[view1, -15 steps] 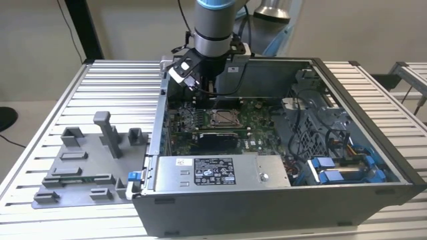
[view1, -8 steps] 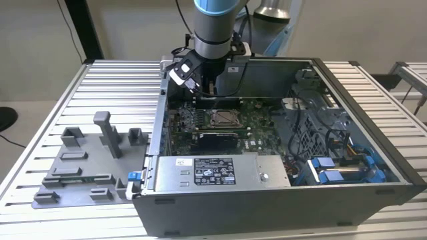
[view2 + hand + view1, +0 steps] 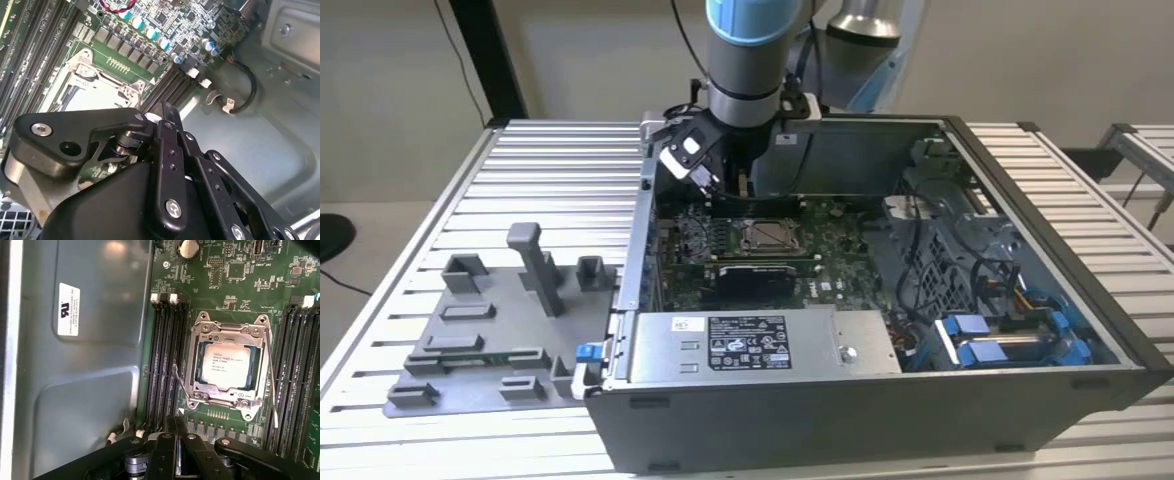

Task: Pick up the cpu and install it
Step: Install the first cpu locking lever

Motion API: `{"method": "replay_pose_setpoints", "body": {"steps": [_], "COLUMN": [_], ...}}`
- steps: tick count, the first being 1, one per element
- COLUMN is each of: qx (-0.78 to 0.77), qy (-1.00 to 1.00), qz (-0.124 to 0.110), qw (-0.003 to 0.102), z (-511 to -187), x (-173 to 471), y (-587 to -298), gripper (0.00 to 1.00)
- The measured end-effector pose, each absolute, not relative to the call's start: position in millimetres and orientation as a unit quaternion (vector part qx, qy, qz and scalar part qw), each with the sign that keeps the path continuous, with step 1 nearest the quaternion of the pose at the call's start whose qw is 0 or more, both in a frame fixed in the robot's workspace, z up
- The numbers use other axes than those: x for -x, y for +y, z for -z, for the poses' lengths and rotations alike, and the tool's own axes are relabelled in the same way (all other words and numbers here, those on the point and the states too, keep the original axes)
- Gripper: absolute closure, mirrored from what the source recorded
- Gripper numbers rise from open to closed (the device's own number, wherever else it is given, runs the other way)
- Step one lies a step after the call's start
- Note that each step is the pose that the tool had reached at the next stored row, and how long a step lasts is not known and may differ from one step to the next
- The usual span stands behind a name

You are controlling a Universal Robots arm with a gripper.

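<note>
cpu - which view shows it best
The first wrist view: the cpu lies face-on in the socket on the green board, its whole pale top visible. The exterior view shows it as a small pale square inside the computer case. In the second wrist view the tool covers most of the socket.

You've got a pale silver-white cpu (image 3: 226, 366) with dark print, inside a bare-metal silver socket frame (image 3: 228, 330) on a green board (image 3: 220, 270) speckled with black chips. Memory slots (image 3: 165, 360) are black with white end clips. Gripper (image 3: 165, 120) linkage is matte black with silver screw heads. In the exterior view, the arm's sleeve (image 3: 754, 20) is light blue over grey, the case (image 3: 854, 420) is dark grey, the silver box (image 3: 747, 345) carries a black-and-white label, and the drive brackets (image 3: 987, 340) are blue. The fixture tray (image 3: 480, 330) is grey.
</note>
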State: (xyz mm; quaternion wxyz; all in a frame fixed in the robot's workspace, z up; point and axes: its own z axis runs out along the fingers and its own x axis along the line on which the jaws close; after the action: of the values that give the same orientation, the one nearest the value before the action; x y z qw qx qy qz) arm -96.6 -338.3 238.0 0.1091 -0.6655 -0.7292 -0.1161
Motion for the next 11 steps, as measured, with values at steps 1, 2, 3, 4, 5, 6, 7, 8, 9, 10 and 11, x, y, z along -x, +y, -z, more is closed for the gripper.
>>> {"method": "replay_pose_setpoints", "body": {"steps": [1, 2, 3, 4, 5, 6, 7, 8, 9, 10, 11], "qx": [0.665, 0.665, 0.665, 0.665, 0.665, 0.665, 0.665, 0.665, 0.665, 0.665, 0.665], "qy": [-0.729, -0.729, -0.729, -0.729, -0.729, -0.729, -0.729, -0.729, -0.729, -0.729, -0.729], "qz": [0.117, 0.117, 0.118, 0.119, 0.119, 0.119, 0.119, 0.119, 0.119, 0.119, 0.119], "qw": [0.109, 0.109, 0.110, 0.110, 0.110, 0.110, 0.110, 0.110, 0.110, 0.110, 0.110], "z": [-236.8, -235.8, -234.7, -233.7, -232.5, -231.4, -229.9, -228.4, -227.3, -226.0, -224.9], "x": [96.6, 96.6, 96.7, 96.7, 96.5, 96.2, 95.6, 94.9, 94.3, 93.6, 93.0], "y": [-338.3, -338.4, -338.5, -338.5, -338.5, -338.6, -338.5, -338.5, -338.5, -338.5, -338.5], "gripper": [1.00, 1.00, 1.00, 1.00, 1.00, 1.00, 1.00, 1.00, 1.00, 1.00, 1.00]}}
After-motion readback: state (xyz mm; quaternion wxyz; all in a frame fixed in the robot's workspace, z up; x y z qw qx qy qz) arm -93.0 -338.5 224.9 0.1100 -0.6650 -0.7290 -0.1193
